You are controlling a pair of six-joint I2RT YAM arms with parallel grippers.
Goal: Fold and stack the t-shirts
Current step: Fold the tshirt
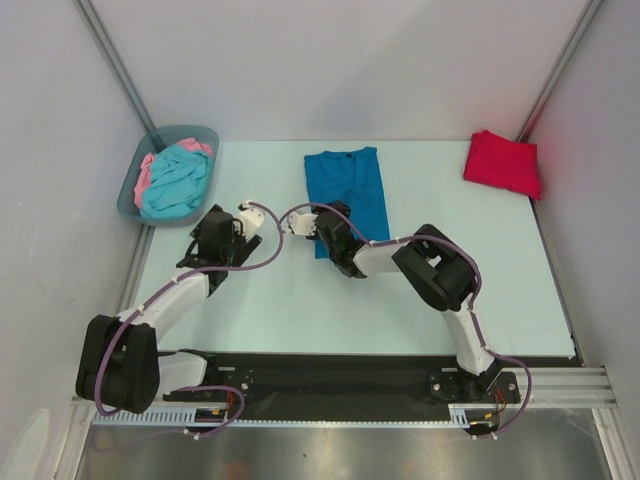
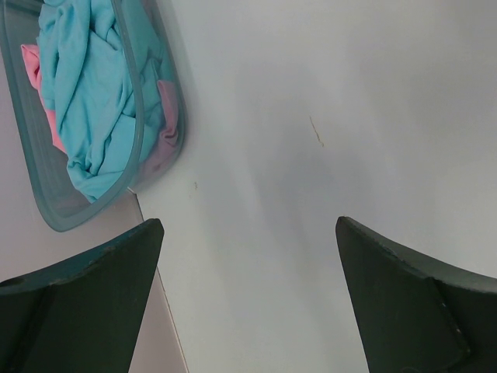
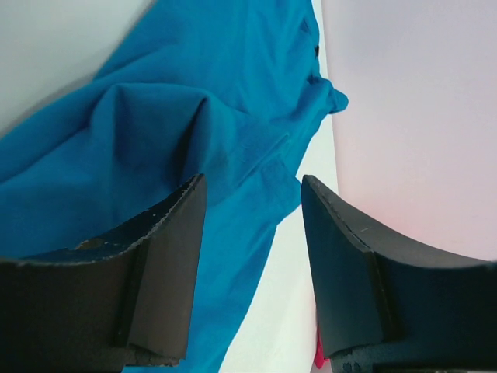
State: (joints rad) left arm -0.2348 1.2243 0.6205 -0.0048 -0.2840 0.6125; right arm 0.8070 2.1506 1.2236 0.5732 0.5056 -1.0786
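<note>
The deep blue t-shirt [image 1: 352, 185] lies flat on the pale table [image 1: 420, 300] as a long, narrow shape, with its collar at the far end. Its near end is hidden under the right arm's wrist. The right gripper [image 1: 298, 222] sits at the shirt's near left corner. In the right wrist view its two dark fingers [image 3: 167, 272] stand partly apart just above the blue cloth. The cloth rises there in a soft ridge toward one finger, and a gap shows between the jaws with nothing clamped in it. Whether a fingertip touches the cloth cannot be told.

The left gripper [image 1: 252, 218] hangs well left of the blue shirt, away from the right gripper. Its jaws are spread wide over bare table and hold nothing.

Well left of the blue shirt, at the table's far left corner, stands a grey-blue plastic bin [image 1: 186, 129]. A crumpled turquoise t-shirt [image 1: 178, 180] fills most of it, and a pink t-shirt [image 1: 145, 178] shows along its edges beneath the turquoise one.

Well right of the blue shirt, at the far right corner, a bright red t-shirt [image 1: 502, 163] lies folded into a compact square.
</note>
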